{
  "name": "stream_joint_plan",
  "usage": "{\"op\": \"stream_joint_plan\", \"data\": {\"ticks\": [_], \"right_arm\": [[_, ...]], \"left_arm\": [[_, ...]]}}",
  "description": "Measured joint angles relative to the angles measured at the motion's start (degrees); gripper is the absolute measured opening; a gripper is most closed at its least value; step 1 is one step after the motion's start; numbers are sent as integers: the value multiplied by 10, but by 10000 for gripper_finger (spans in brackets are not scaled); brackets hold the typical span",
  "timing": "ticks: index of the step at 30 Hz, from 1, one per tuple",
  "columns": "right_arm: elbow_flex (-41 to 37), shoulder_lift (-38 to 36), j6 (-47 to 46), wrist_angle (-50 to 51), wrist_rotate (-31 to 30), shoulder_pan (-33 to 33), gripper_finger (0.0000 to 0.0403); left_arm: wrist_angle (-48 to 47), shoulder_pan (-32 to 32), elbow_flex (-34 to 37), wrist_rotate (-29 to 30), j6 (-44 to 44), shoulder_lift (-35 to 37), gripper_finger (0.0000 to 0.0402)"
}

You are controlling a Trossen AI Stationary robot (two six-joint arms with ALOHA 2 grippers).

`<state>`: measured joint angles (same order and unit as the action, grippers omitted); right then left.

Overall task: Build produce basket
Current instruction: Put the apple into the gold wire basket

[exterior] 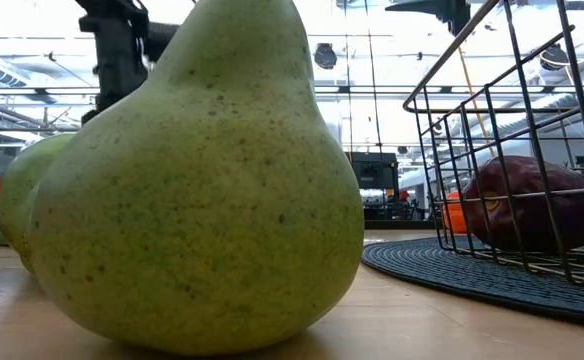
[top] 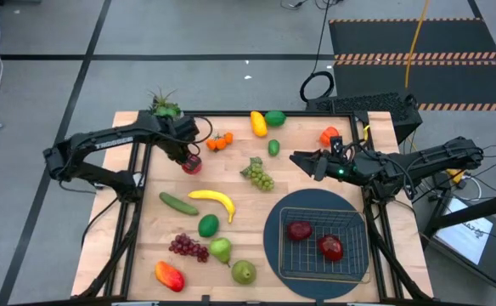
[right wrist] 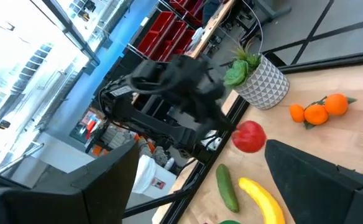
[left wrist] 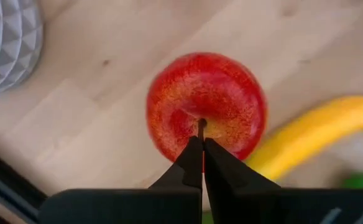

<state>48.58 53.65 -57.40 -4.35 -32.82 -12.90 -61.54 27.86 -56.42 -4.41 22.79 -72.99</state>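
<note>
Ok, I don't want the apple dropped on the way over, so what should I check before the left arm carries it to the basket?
1. Left gripper shut on the red apple by its stem: ok.
2. Firmness of that stem grip: cannot tell; only the thin stem sits between the fingertips.
3. Apple clear of the banana and potted plant: ok in the high view.
4. Room in the basket: ok; two red apples inside, with bare mesh beside them.
5. Right gripper open and hovering above the table just beyond the basket, near the carry path: not ok.
</note>
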Motion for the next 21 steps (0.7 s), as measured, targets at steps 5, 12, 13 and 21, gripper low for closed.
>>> {"op": "stream_joint_plan", "data": {"ticks": [5, 12, 13, 21], "right_arm": [[0, 0, 42, 1, 20, 0, 341], [0, 0, 109, 3, 140, 16, 341], [0, 0, 118, 4, 162, 19, 341], [0, 0, 180, 3, 257, 37, 341]], "left_arm": [[-1, -43, -57, -8, 21, 53, 1], [2, -124, -166, -16, 44, 74, 0], [1, -136, -181, -17, 46, 73, 0], [55, -227, -270, -1, 110, 35, 0]]}}
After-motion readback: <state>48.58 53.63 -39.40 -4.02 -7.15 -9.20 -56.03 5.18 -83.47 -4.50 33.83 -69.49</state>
